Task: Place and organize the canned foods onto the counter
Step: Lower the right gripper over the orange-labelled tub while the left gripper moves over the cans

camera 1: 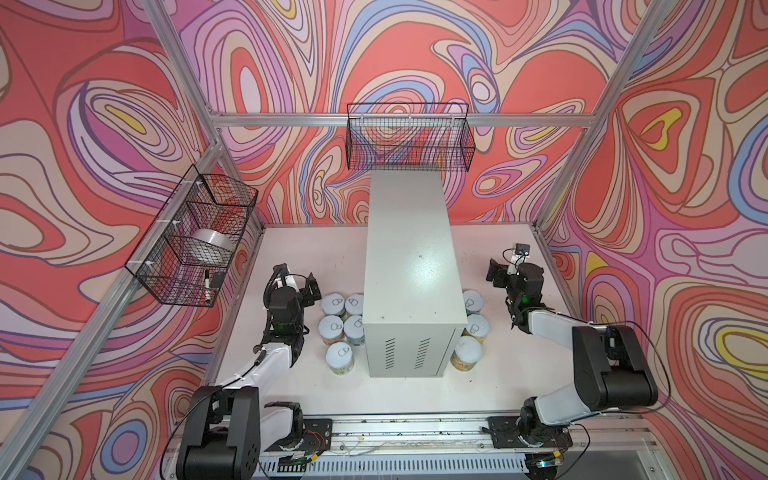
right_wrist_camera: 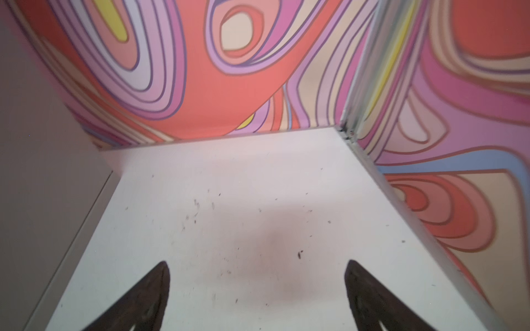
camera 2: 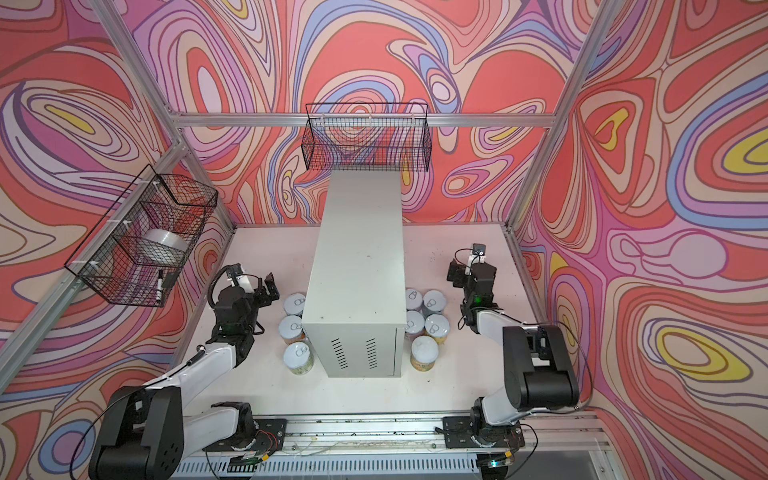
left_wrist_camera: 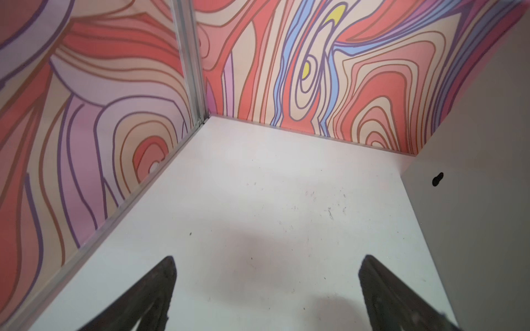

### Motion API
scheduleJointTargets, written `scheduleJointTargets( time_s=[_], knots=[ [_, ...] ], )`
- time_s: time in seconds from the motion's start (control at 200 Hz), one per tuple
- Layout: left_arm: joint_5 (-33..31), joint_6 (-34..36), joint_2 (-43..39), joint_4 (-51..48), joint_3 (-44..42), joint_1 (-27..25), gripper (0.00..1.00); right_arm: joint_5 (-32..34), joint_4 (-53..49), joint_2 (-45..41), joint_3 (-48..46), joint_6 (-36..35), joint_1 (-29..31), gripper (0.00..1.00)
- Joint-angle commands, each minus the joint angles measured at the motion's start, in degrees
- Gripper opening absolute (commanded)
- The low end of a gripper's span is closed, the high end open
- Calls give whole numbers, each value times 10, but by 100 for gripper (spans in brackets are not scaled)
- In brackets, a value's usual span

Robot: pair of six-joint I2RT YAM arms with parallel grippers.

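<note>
The grey counter point(camera 1: 411, 266) stands bare at the centre of both top views. The left gripper point(camera 1: 314, 286) and the right gripper point(camera 1: 496, 275) hang on either side of it, each spread wide and empty. The canned foods point(camera 1: 343, 328) cluster on the white tabletop point(camera 1: 324, 249) at the counter's lower flanks. No tin is lifted yet, and the first pick likely calls for lowering a claw over one.

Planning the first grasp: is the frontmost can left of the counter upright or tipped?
Upright: the can shows its pull-tab lid facing up in both top views, label wall below, beside the counter.
</note>
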Motion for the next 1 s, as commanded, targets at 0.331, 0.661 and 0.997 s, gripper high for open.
scheduleJointTargets(
  time_s=[0.331, 0.661, 0.997],
  knots=[
    [0, -147, -119, -511, 180, -142, 100, -17, -523, -197, 148, 182, 85, 98],
    [63, -203, -215, -707, 205, -201, 99, -43, -726, -339, 101, 297, 260, 98],
    [84, -210, -236, -720, 194, -218, 100, -65, -800, -359, 57, 356, 327, 99]
  ],
)
